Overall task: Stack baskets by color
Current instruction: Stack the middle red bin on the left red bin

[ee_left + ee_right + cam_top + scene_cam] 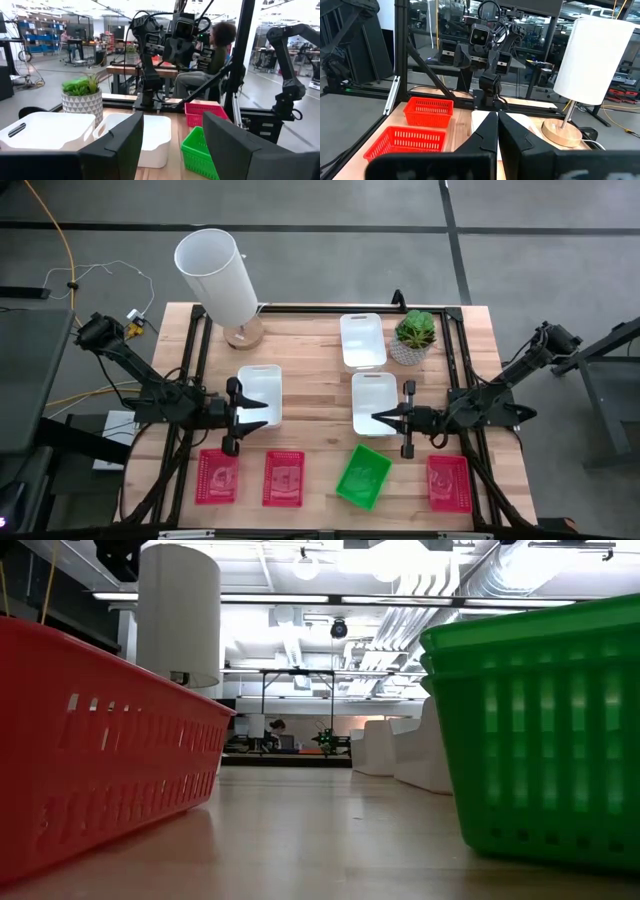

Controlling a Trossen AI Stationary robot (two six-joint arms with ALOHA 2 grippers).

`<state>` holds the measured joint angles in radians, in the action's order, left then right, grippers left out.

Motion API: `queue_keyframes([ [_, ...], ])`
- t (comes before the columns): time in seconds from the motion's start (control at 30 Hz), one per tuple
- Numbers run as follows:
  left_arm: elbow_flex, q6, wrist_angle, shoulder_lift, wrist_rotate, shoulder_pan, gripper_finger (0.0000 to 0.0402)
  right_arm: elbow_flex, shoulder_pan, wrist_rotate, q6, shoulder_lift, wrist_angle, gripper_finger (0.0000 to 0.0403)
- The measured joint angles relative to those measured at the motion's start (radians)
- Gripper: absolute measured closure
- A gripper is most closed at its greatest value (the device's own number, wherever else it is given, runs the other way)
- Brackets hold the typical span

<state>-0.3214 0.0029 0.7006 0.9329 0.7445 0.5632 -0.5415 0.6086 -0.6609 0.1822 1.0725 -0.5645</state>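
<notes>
With the left gripper (243,417) about half open and holding nothing at the left-centre of the high view, over a smooth round-cornered white basket (262,393), the sensible first move is probably to straddle one rim squarely before nesting like with like. The right gripper (381,419), pinched closed on nothing, hangs over the white basket (374,402) right of centre, with another (362,339) above it. Along the bottom edge lie mesh-sided red baskets (217,476) (284,478) (449,482) and a tilted green stack (363,475), thin-walled and seemingly light.

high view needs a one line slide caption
Open left gripper and shut right gripper face each other above white baskets.
</notes>
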Motion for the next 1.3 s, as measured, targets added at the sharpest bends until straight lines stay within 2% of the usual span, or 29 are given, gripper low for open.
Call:
queue_keyframes([
  [0.67, 0.0, -0.022, 0.0, 0.0, -0.001, 0.0, 0.0209, 0.0, 0.0, 0.0, -0.027, 0.0, 0.0, 0.0403],
  [0.8, -0.009, -0.089, -0.009, 0.018, 0.0, 0.0, 0.0209, 0.0, 0.0, 0.008, -0.026, 0.0, 0.0, 0.0403],
  [0.97, -0.144, -0.123, -0.219, 0.098, -0.002, 0.015, 0.0209, 0.0, 0.0, 0.009, -0.026, 0.0, 0.0, 0.0403],
  [1.1, -0.326, -0.189, -0.531, 0.22, -0.028, 0.036, 0.0209, 0.0, 0.0, 0.01, -0.028, 0.0, 0.001, 0.0403],
  [1.17, -0.409, -0.216, -0.661, 0.288, -0.078, 0.052, 0.0209, 0.0, 0.0, 0.011, -0.045, 0.0, 0.007, 0.0403],
  [1.3, -0.526, -0.222, -0.797, 0.422, -0.253, 0.078, 0.0209, 0.0, 0.0, 0.018, -0.051, 0.0, 0.016, 0.0403],
])
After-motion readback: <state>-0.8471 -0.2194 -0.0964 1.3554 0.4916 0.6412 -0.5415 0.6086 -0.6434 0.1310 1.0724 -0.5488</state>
